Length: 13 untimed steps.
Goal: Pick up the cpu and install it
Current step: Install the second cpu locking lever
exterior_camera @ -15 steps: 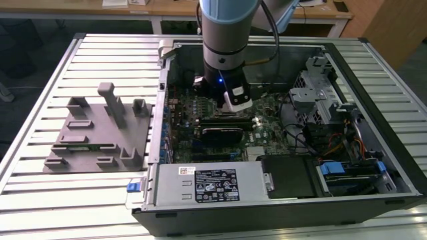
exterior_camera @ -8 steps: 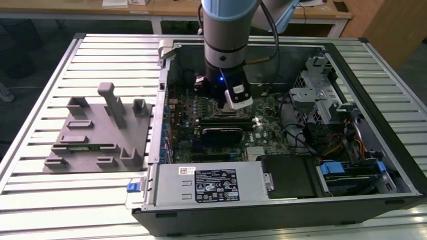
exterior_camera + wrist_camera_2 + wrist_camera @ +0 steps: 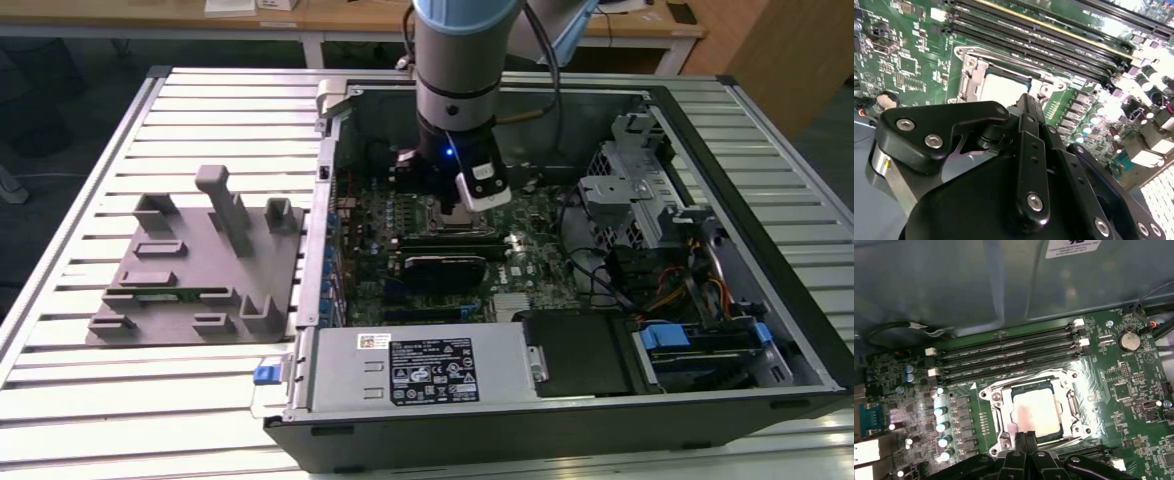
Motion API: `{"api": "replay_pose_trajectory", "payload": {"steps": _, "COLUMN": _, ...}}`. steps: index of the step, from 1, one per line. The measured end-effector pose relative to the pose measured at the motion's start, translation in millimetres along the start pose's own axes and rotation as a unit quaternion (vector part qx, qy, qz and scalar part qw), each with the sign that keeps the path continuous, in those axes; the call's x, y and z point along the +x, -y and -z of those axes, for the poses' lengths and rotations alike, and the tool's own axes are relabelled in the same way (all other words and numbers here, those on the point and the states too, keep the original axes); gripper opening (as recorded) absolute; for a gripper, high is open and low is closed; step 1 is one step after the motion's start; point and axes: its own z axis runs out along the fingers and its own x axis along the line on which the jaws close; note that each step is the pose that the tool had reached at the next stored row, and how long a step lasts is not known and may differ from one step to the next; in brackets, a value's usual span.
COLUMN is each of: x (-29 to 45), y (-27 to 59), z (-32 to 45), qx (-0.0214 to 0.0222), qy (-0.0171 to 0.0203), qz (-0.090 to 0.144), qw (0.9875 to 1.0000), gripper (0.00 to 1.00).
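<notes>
The cpu (image 3: 1035,411) sat flat in its socket on the green motherboard (image 3: 1114,390), inside the metal socket frame (image 3: 991,412), pale lid facing up. In the second wrist view the cpu (image 3: 1001,89) showed just past the gripper's tip.

The gripper (image 3: 1026,437) was right over the chip's near edge, fingers pressed together with nothing between them. Whether the tips touched the lid, I couldn't tell.

Handling, as a judgement: light, stiff, thin. The smooth metal lid would be slippery, and the contacts under it fragile. Best held by two opposite edges, kept level, no tilt.

Little room to work: the memory slots (image 3: 1009,357) ran just beside the socket, and a row of capacitors (image 3: 941,425) stood near on the other side.

In the exterior view the arm (image 3: 457,60) reached down into the open computer case (image 3: 747,150), which lay on its side on a slatted metal table (image 3: 80,400). A grey parts holder (image 3: 187,265) sat on the table at the exterior view's left, well apart from the gripper (image 3: 454,215).
</notes>
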Motion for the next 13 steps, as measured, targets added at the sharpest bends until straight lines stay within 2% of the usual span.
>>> {"api": "replay_pose_trajectory", "payload": {"steps": 6, "x": -5.1, "y": -8.2, "z": -3.0, "qx": 0.0120, "qy": 0.0025, "qz": 0.000, "qw": 0.9999, "gripper": 0.11}}
{"api": "replay_pose_trajectory", "payload": {"steps": 9, "x": -7.2, "y": -12.8, "z": -4.6, "qx": 0.0208, "qy": 0.0038, "qz": 0.001, "qw": 0.9998, "gripper": 0.11}}
{"api": "replay_pose_trajectory", "payload": {"steps": 11, "x": -9.7, "y": -15.3, "z": -5.4, "qx": 0.0256, "qy": 0.0037, "qz": 0.001, "qw": 0.9997, "gripper": 0.11}}
{"api": "replay_pose_trajectory", "payload": {"steps": 13, "x": -13.3, "y": -16.9, "z": -5.9, "qx": 0.0276, "qy": 0.0022, "qz": 0.001, "qw": 0.9996, "gripper": 0.11}}
